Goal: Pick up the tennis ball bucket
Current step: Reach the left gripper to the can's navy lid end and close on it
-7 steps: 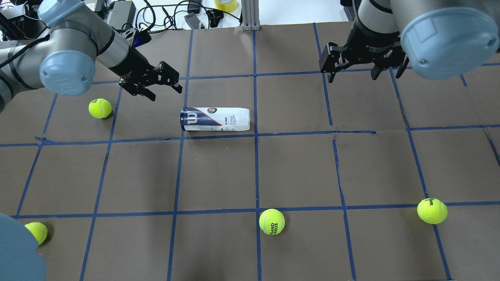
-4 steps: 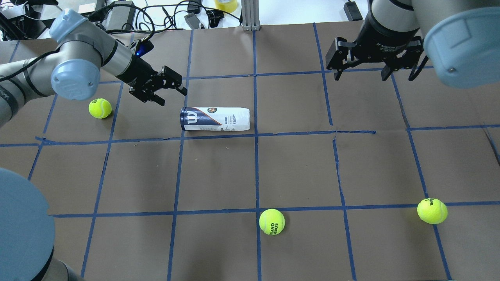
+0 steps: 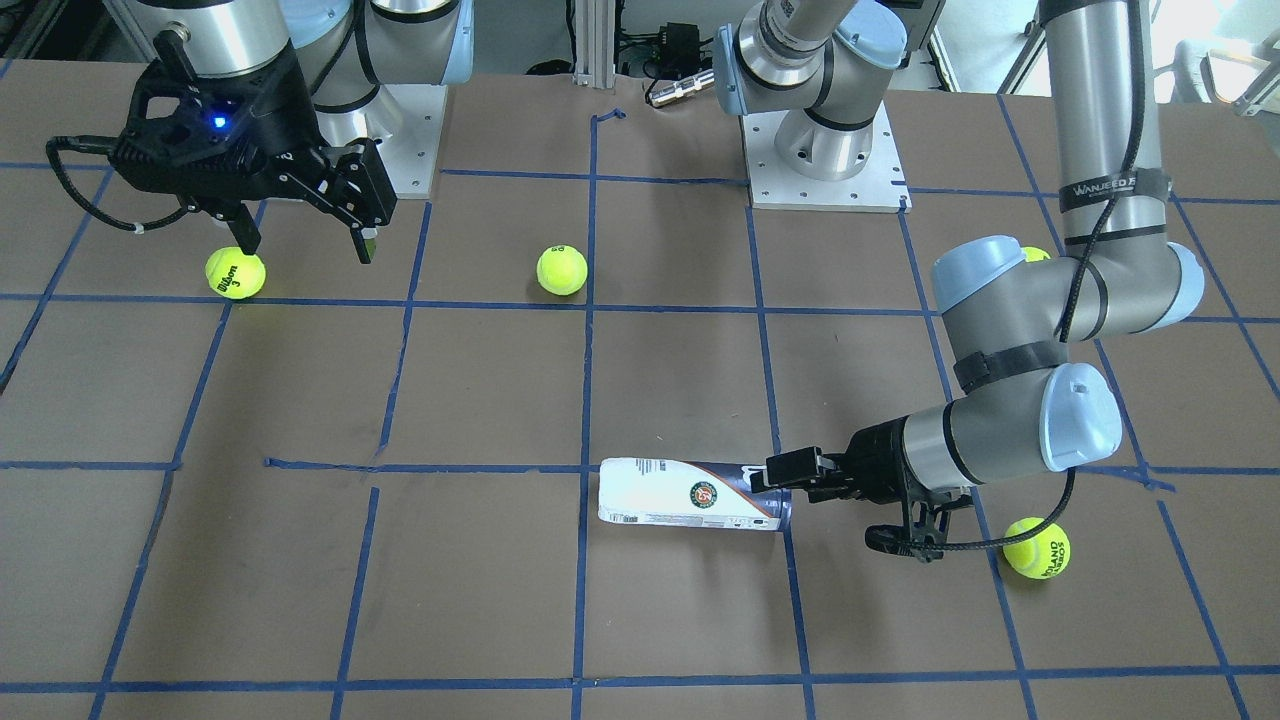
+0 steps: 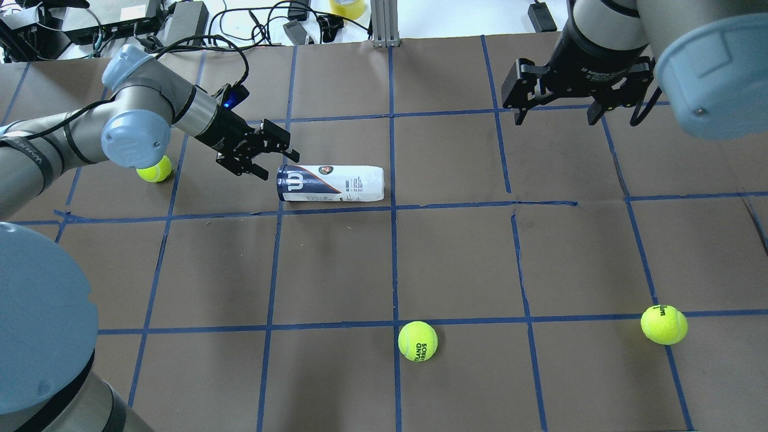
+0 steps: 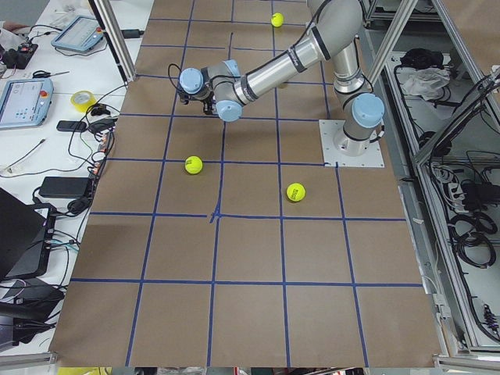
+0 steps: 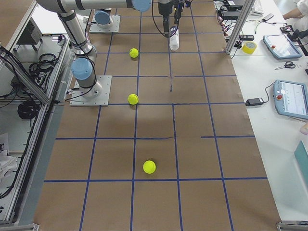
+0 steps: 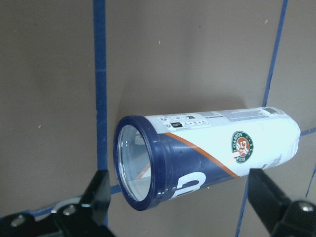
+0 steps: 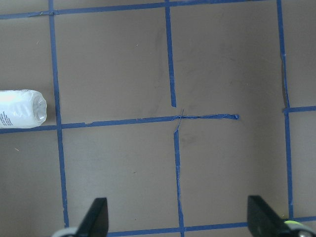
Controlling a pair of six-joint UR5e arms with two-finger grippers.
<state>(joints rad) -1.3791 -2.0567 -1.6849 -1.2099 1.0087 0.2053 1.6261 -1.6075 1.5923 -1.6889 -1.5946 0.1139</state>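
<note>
The tennis ball can [image 4: 330,183] lies on its side on the table [image 4: 456,258], just beside one of the blue tape lines and lengthwise along it, its navy end turned toward my left claw [image 4: 278,167]. It is a slim, smooth, glossy cylinder. Most of its body is white, with a navy band at the near end that carries a big white "W" and is edged by a thin orange stripe. That end is closed by a clear round lid in a navy rim; the far end is white and rounded. On the white part sits a small round green and orange emblem with "GARROS" just readable around it, and blocks of fine print too small to read. My left claw is spread wide, wider than the can, and grips nothing; its fingertips are at the navy end, and I cannot tell whether one brushes it. My right claw [image 4: 556,111] is also spread wide with nothing in it, hanging over the table well apart from the can. The table is covered in matte brown paper marked into squares. Fuzzy yellow-green balls lie scattered: one [image 4: 417,341] lettered "LAND ARROS", one [image 4: 663,324] marked "Wilson", and one [image 4: 154,171] partly hidden under my left elbow.
</note>
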